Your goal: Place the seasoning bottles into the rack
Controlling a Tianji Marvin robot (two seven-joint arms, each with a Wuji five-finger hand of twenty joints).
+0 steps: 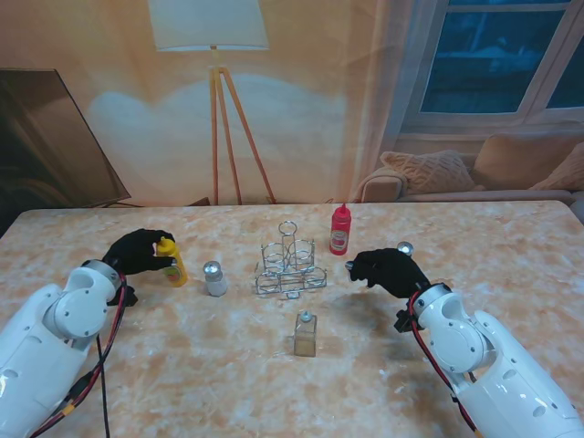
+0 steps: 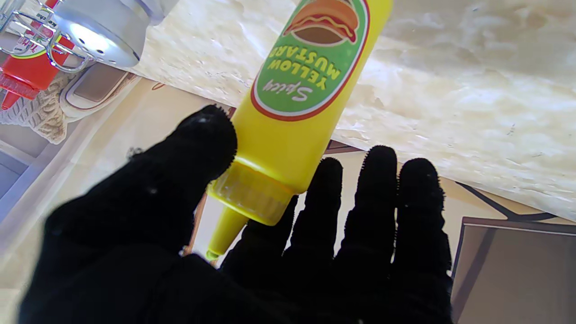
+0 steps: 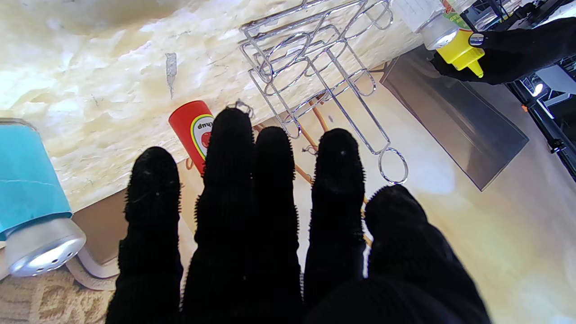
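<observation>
Left robot hand (image 1: 137, 251) closing around yellow mustard bottle (image 1: 172, 262), upright on bench (image 1: 182, 365), left of wire rack (image 1: 290, 268). Right robot hand (image 1: 388, 270) empty, fingers extended, right of rack.

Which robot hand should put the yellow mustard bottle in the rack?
Probably the left hand: its fingers already surround the mustard bottle. The right hand is across the rack, holding nothing.

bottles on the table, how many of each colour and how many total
yellow mustard bottle: 1
red ketchup bottle: 1
silver-capped shaker: 1
teal shaker with silver cap: 1
clear glass bottle: 1
total: 5
</observation>
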